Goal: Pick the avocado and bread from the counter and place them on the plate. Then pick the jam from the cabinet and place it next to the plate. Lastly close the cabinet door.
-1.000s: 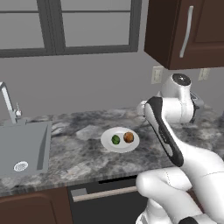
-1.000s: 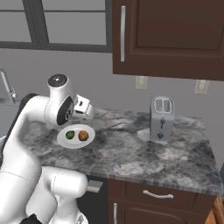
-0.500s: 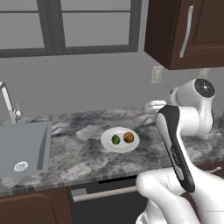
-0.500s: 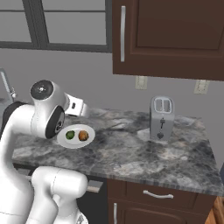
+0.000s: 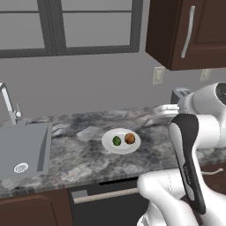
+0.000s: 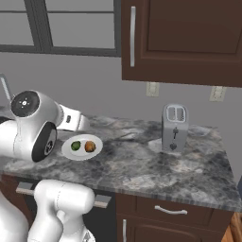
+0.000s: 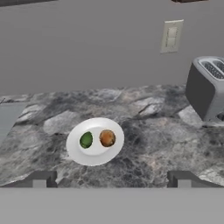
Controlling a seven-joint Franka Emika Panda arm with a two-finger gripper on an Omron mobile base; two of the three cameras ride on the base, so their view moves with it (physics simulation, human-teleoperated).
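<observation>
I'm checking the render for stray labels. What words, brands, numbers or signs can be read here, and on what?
No readable text anywhere.
Toaster: a small dark heart-shaped mark low on its front, no letters.
Outlets: plain, unmarked.
Plate, avocado, bread: no labels.
Cabinet door: bare wood, no sign.

One plate (image 7: pixel 94 153), one avocado (image 7: pixel 86 140), one bread (image 7: pixel 107 138). One toaster (image 7: pixel 208 89), one sink (image 5: pixel 23 148), two wall outlets (image 7: pixel 171 36).
</observation>
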